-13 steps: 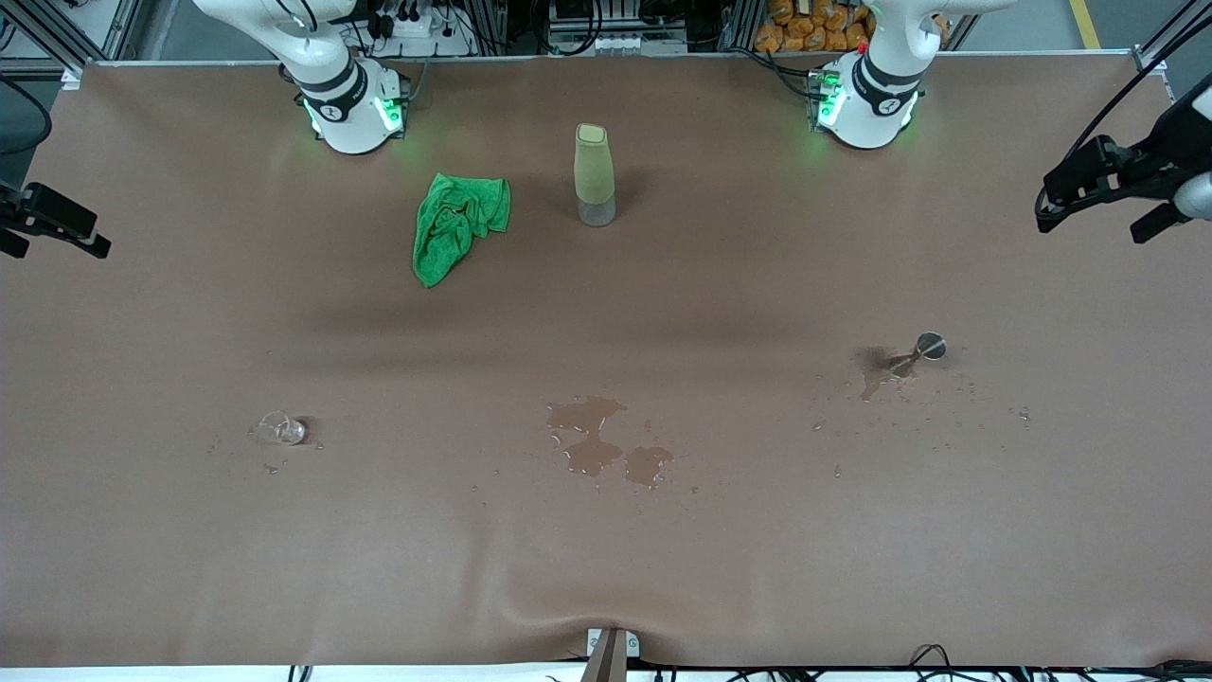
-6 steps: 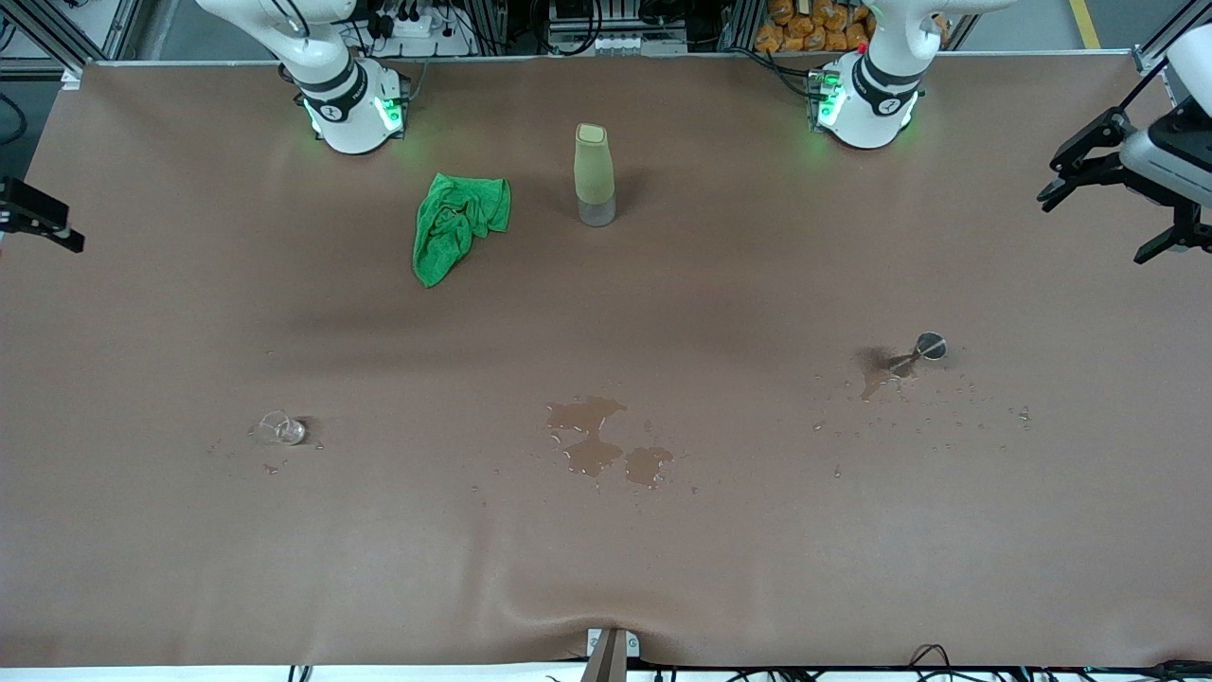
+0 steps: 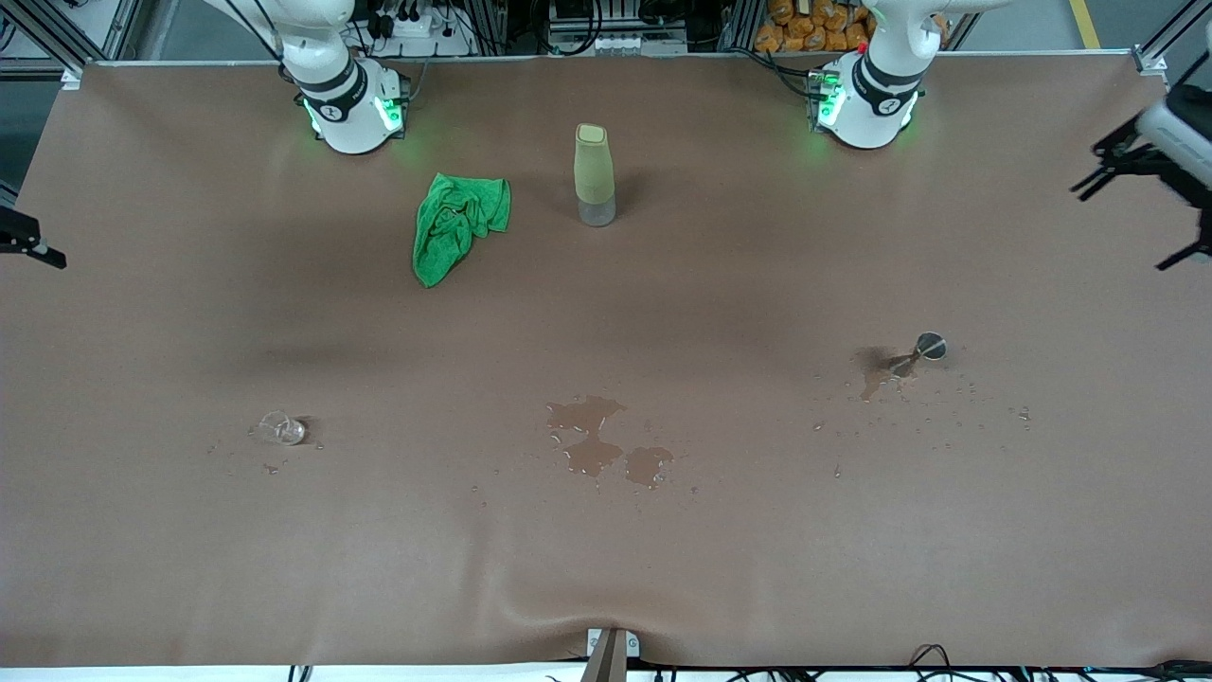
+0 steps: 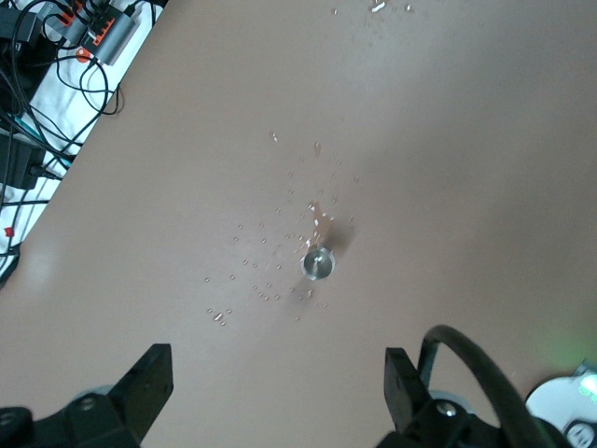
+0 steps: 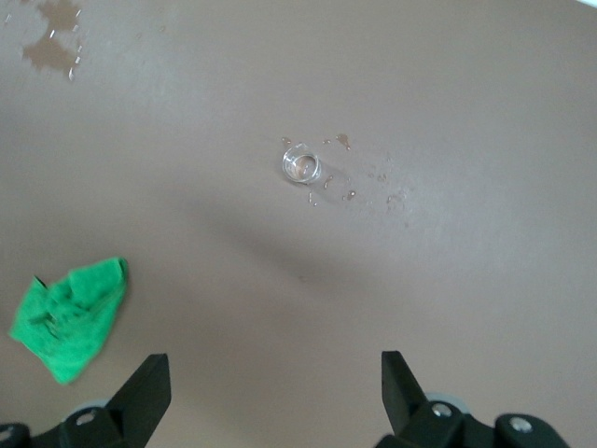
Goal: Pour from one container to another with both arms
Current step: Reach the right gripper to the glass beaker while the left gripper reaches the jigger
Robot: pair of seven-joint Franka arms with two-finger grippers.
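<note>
Brown worktop [image 3: 606, 568] with spill puddles [image 3: 606, 445]. Glass cup [image 3: 280, 428] stands toward the right arm's end, steel jigger [image 3: 930, 346] toward the left arm's end, well apart. Left gripper [image 4: 280, 392] and right gripper [image 5: 275, 392] hang over the worktop's ends, fingers wide, empty.

A tiny clear glass cup [image 5: 301, 165] stands on the brown table [image 5: 466, 261], water droplets [image 5: 347, 191] just beside it. A crumpled green cloth [image 5: 70, 317] lies well apart. The right gripper [image 5: 270, 397] hangs above, fingers [image 5: 145, 387] spread wide.
</note>
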